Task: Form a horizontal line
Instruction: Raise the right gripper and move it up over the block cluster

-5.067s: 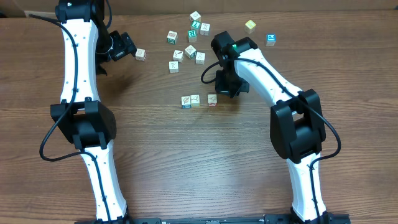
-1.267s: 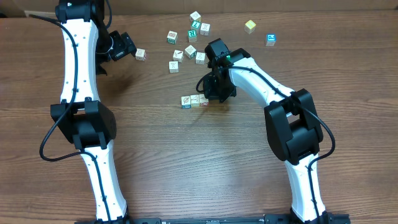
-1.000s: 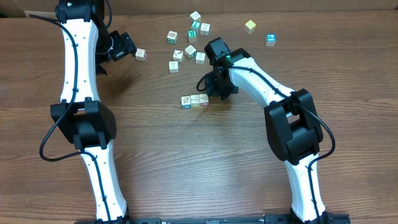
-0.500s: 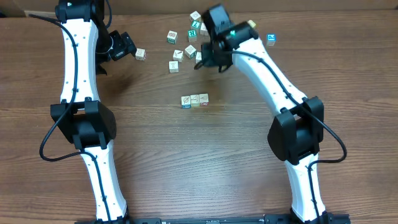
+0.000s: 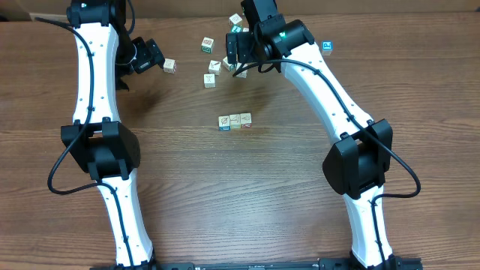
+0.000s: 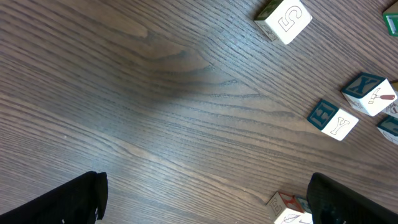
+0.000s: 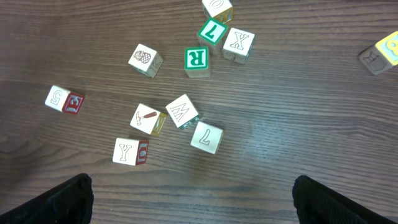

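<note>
Between the right fingers (image 7: 68,199), which are standing wide apart and gripping nothing, loose cubes (image 7: 148,119) are lying scattered on the wooden surface (image 7: 298,124). A W cube (image 7: 182,111) is sitting just beside a 7 cube (image 7: 206,137), with a green R cube (image 7: 196,59) farther off. The left fingers (image 6: 74,199) are likewise spreading wide and empty, with a 5 cube (image 6: 283,18) showing at the top, right of centre. Only the overhead view is showing the whole horizontal line (image 5: 235,121): three cubes touching edge to edge, lying nearer than the loose cubes and apart from both pairs of fingers. There the right arm (image 5: 322,84) is covering several loose cubes that the right wrist view is showing plainly.
</note>
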{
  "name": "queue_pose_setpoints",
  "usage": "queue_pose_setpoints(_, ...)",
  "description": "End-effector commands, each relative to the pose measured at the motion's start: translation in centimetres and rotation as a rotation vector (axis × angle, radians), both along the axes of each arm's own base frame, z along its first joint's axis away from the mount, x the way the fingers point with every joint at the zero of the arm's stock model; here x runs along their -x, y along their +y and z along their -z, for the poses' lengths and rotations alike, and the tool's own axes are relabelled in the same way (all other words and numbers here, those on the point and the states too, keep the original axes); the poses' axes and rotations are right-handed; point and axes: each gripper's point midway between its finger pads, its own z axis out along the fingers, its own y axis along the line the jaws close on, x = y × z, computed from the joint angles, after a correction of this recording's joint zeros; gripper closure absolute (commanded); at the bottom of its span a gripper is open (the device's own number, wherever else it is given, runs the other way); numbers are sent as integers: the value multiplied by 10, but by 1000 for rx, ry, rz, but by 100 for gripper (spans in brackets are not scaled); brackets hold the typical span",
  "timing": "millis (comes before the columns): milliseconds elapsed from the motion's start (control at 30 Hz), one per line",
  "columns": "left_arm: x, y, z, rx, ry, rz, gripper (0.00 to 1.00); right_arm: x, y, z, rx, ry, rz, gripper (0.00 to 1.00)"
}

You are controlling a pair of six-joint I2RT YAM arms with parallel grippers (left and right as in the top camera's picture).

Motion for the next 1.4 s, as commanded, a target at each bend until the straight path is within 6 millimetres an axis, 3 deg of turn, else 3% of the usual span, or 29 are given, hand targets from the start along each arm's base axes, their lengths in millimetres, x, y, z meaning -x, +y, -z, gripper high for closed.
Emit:
queue_pose_setpoints(0, -3, 0, -11, 4, -33, 6, 0, 6, 14, -1, -69, 29, -23, 0)
queue_pose_setpoints(33, -3, 0, -11, 4, -33, 7, 1, 7, 17, -1, -80, 34, -33, 0)
queue_pose_setpoints(67, -3, 0, -11, 4, -33, 6, 0, 10, 22, -1, -98, 44, -50, 17)
queue_pose_setpoints(100, -3, 0, -11, 4, -33, 7, 0, 10, 22, -1, -97, 45, -51, 43)
queue_pose_setpoints(133, -3, 0, -11, 4, -33, 7, 0, 13, 21, 1, -91, 58, -51, 91)
queue_pose_setpoints(167, -3, 0, -11, 4, -33, 7, 0, 15, 20, 3, -86, 67, -50, 96)
queue_pose_setpoints(267, -3, 0, -11, 4, -33, 7, 1, 19, 17, 6, -71, 88, -47, 94)
queue_pose_setpoints(333, -3, 0, -11, 4, -33, 6, 0, 23, 12, 10, -53, 112, -39, 0)
queue_pose_setpoints(467, -3, 0, -11, 4, -33, 6, 0, 30, 6, 16, -35, 150, -34, 0)
queue_pose_setpoints(1367, -3, -1, -11, 4, -33, 7, 0, 30, 7, 15, -37, 147, -34, 0)
